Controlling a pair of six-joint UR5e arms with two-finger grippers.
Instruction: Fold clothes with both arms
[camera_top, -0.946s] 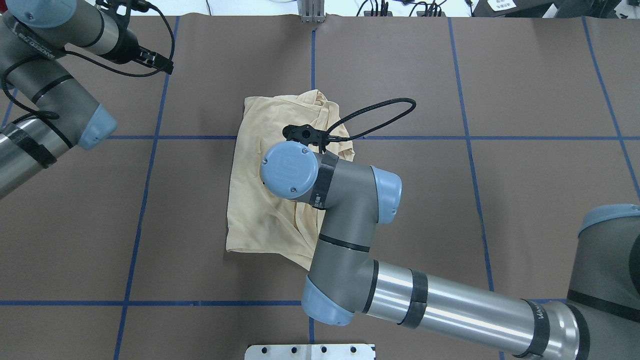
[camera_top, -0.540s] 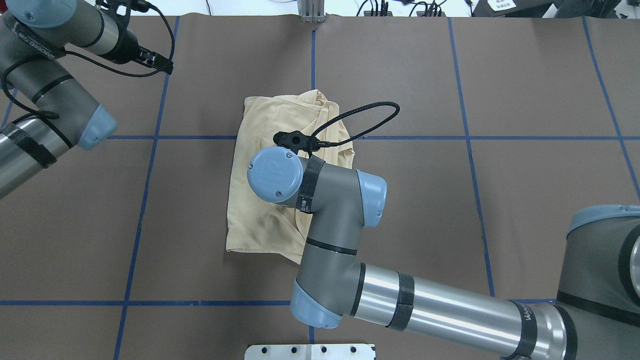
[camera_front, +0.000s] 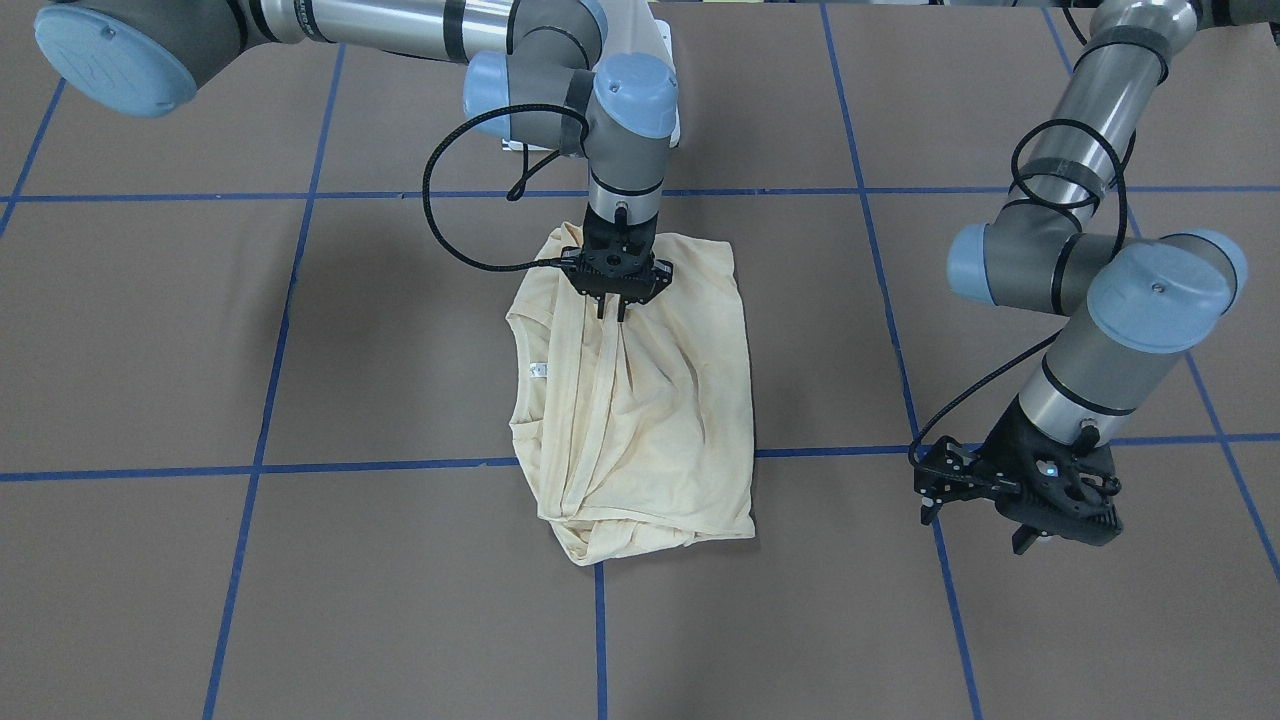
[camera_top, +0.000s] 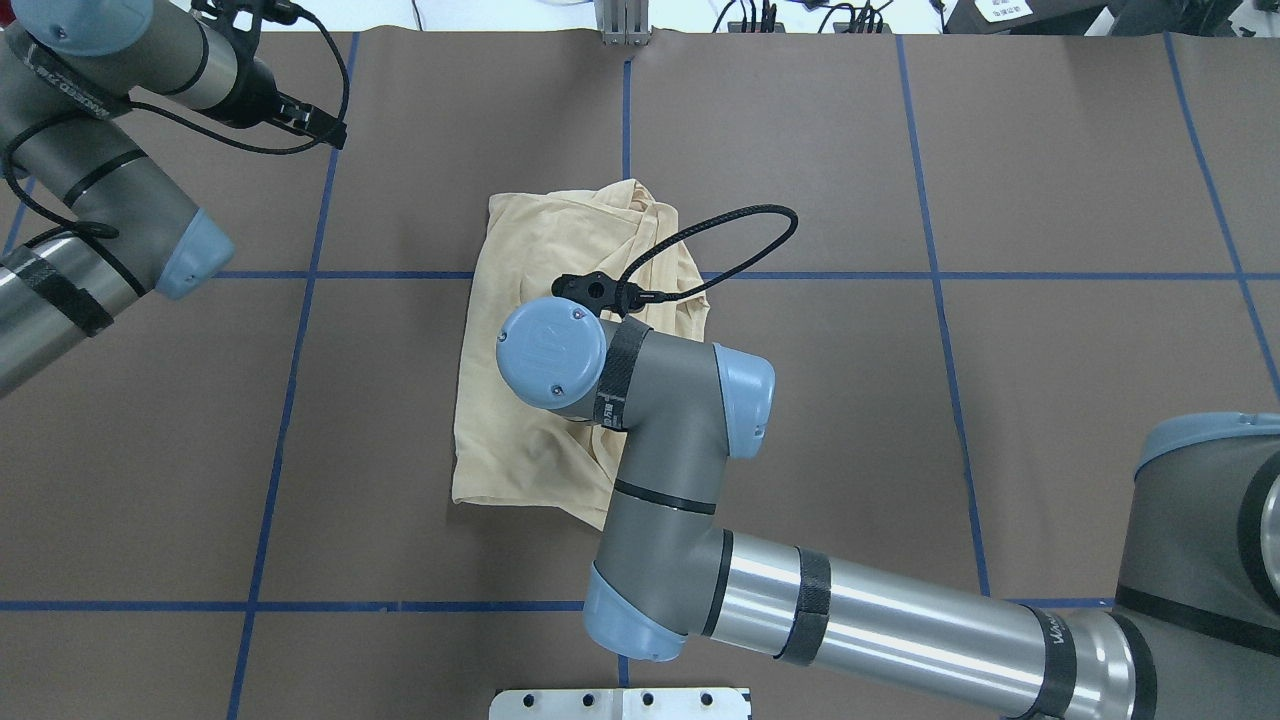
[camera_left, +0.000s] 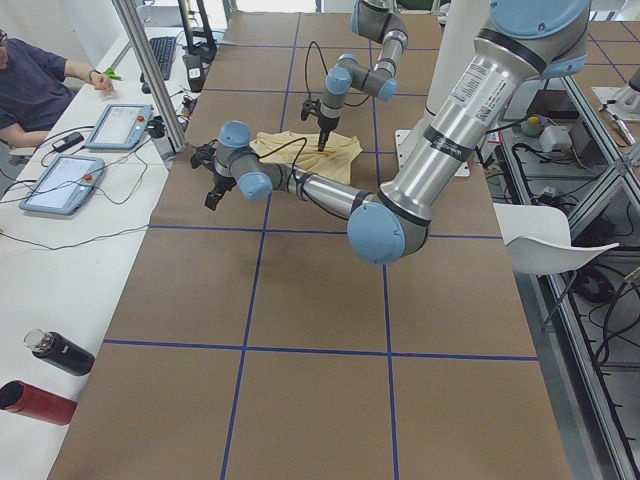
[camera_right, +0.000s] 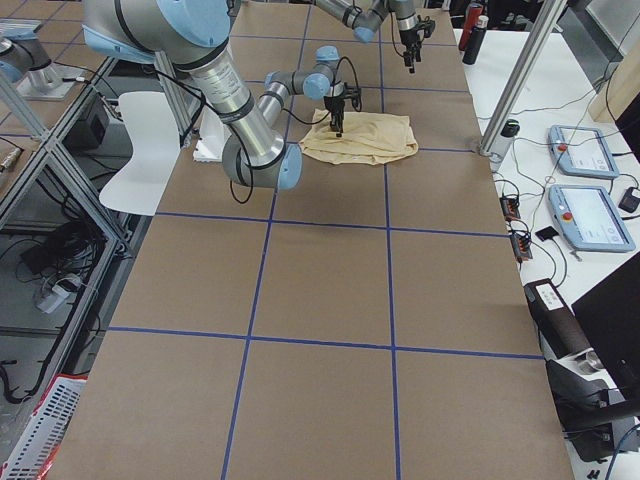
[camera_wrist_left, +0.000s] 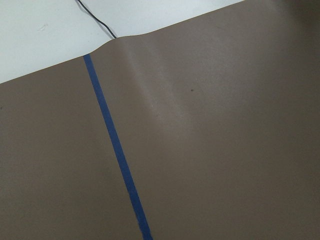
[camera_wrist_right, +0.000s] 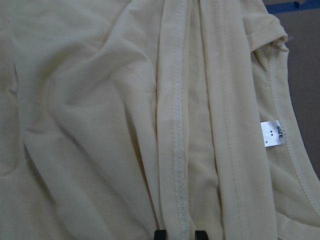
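Observation:
The clothes are one pale cream-yellow shirt (camera_front: 650, 420), lying crumpled and partly folded in the middle of the table (camera_top: 520, 300). Its small white neck label (camera_front: 538, 371) shows in the right wrist view too (camera_wrist_right: 273, 134). My right gripper (camera_front: 611, 312) points straight down at the shirt's robot-side end. Its fingertips (camera_wrist_right: 160, 234) are closing on a hemmed fold, and creases run toward them. In the overhead view the right wrist hides the gripper. My left gripper (camera_front: 1050, 535) hovers open over bare table, well to the side of the shirt (camera_top: 330, 130), holding nothing.
Blue tape lines (camera_top: 290, 400) divide the brown table cover into squares. A white base plate (camera_top: 620, 703) sits at the robot-side edge. A seated person (camera_left: 35, 80) and two tablets (camera_left: 60, 185) are beyond the far edge, with bottles (camera_left: 60, 352) nearby.
My right arm has shifted toward the left of the overhead view and slightly nearer the robot; its cable loop followed. The shirt's outline looks unchanged. The left arm has not moved.

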